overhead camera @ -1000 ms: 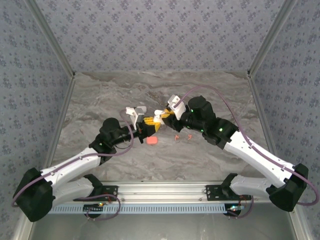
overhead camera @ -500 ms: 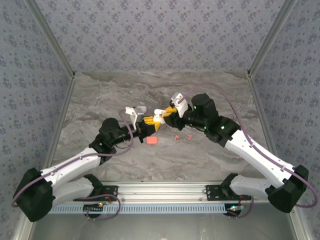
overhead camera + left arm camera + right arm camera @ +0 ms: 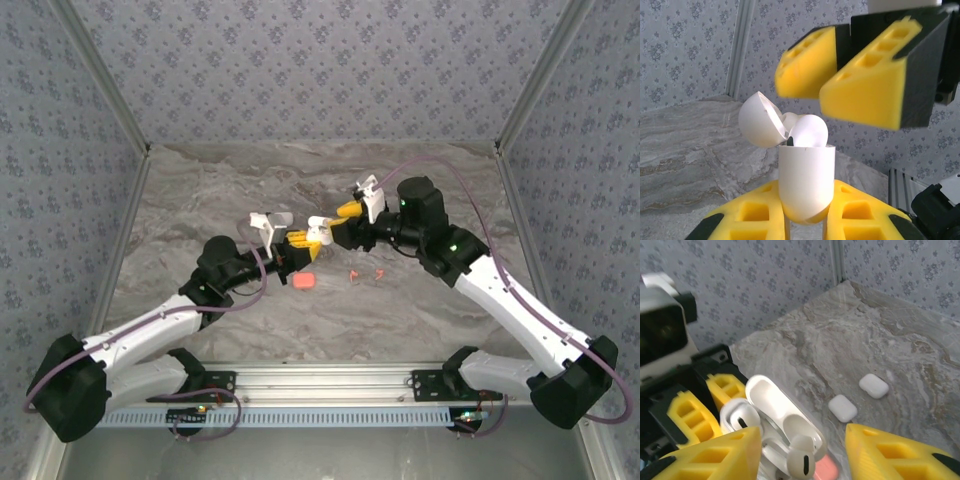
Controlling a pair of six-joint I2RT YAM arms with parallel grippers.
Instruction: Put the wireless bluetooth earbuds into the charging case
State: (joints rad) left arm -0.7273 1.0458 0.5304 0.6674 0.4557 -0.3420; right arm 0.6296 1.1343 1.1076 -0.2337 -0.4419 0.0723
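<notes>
My left gripper (image 3: 310,238) is shut on a white charging case (image 3: 806,177) and holds it upright off the table, its lid (image 3: 759,120) swung open. Two white earbuds sit in the case, one (image 3: 803,461) nearer the right wrist camera and one (image 3: 741,418) on the far side. Their rounded heads (image 3: 808,131) poke above the case's rim. My right gripper (image 3: 348,213) hangs open just up and right of the case, with nothing between its yellow fingers (image 3: 860,80). Two coral-red earbuds (image 3: 353,273) (image 3: 380,272) lie on the marble table.
A coral case (image 3: 304,283) lies on the table just below the held case. Two shut white cases (image 3: 842,408) (image 3: 873,385) lie farther out on the marble. Patterned walls enclose the table on the back and both sides.
My right gripper has drawn back up and to the right, away from the held case. The left arm and the case have stayed put.
</notes>
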